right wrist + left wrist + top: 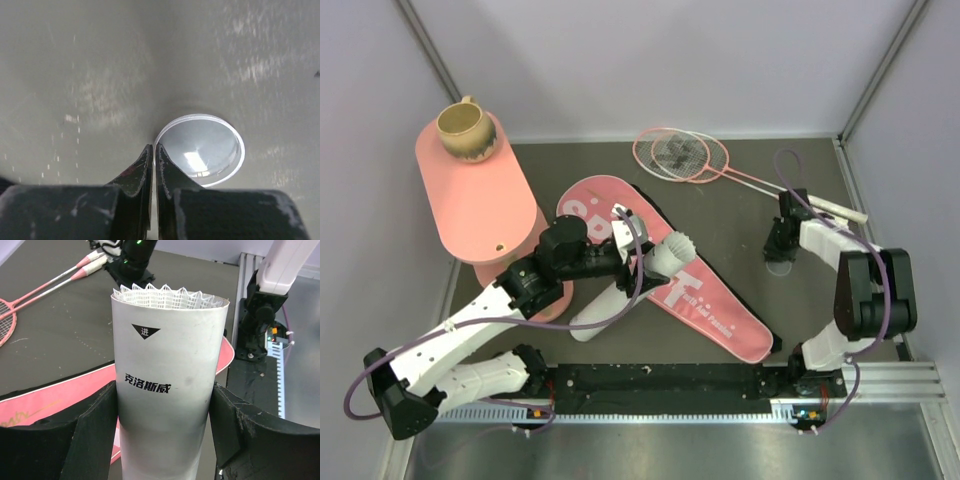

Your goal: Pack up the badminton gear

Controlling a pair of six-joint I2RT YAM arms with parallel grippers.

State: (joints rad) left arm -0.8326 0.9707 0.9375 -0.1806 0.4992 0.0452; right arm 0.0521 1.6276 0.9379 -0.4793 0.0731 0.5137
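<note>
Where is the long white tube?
The long white tube sits mid-table in the top view, gripped by the left gripper, over the pink racket-shaped bag, right of the pink oval table.

"克洛斯威" and, above it, "进", black on the white tube (167, 390)

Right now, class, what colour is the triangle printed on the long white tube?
Black triangle on the long white tube; clearest in the left wrist view.
</note>
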